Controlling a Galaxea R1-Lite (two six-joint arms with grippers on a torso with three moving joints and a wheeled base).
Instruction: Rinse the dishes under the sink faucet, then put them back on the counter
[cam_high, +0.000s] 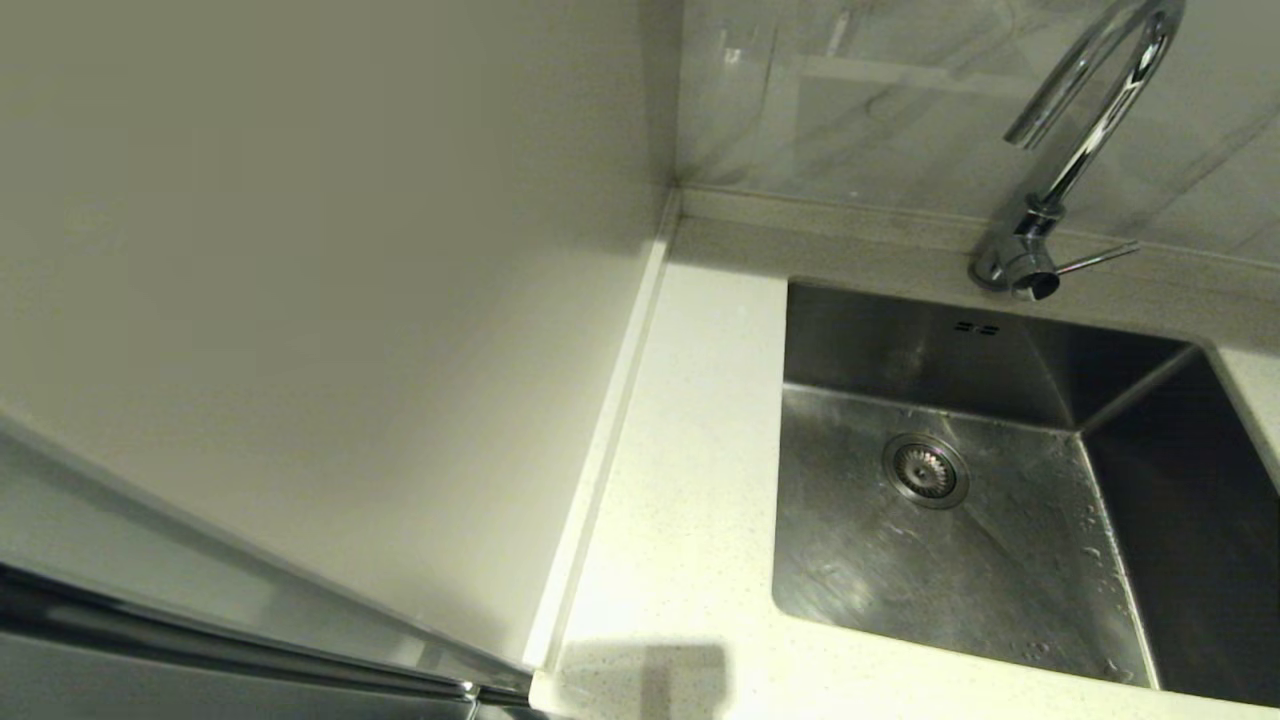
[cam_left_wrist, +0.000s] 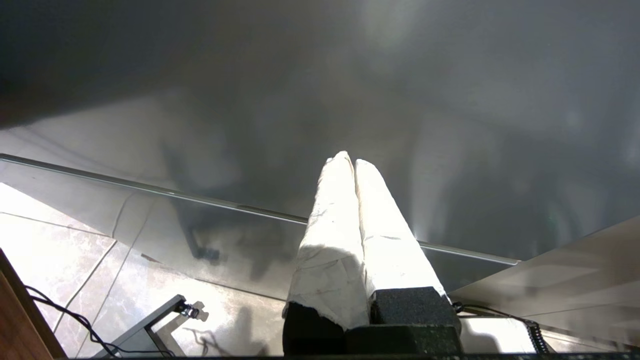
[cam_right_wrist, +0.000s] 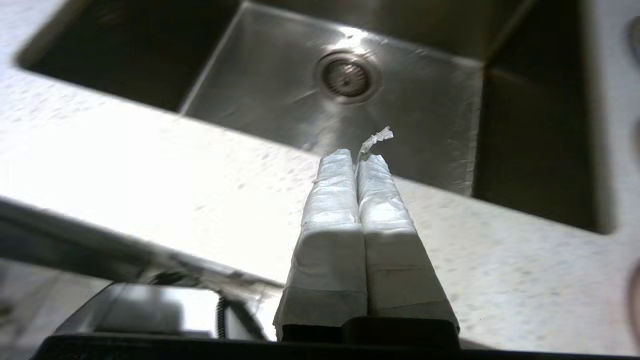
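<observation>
No bowl shows clearly in any view. The chrome faucet (cam_high: 1085, 130) arches over the back of the steel sink (cam_high: 1000, 570), its thin side lever (cam_high: 1095, 260) pointing right. The basin holds only the drain strainer (cam_high: 925, 470) and some water drops. Neither arm appears in the head view. My right gripper (cam_right_wrist: 356, 157) is shut on nothing and hovers above the front strip of the counter (cam_right_wrist: 150, 165), pointing toward the sink (cam_right_wrist: 280, 75) and its drain (cam_right_wrist: 346, 77). My left gripper (cam_left_wrist: 352, 161) is shut and empty, low beside a grey panel (cam_left_wrist: 450, 100).
A cream wall panel (cam_high: 300, 300) rises left of the white speckled counter (cam_high: 690, 450). Two overflow slots (cam_high: 976, 327) sit in the sink's back wall. Faint rounded slivers (cam_right_wrist: 635, 35) show on the counter beyond the sink; I cannot tell what they are. Floor tiles (cam_left_wrist: 60, 240) and cables lie below the left gripper.
</observation>
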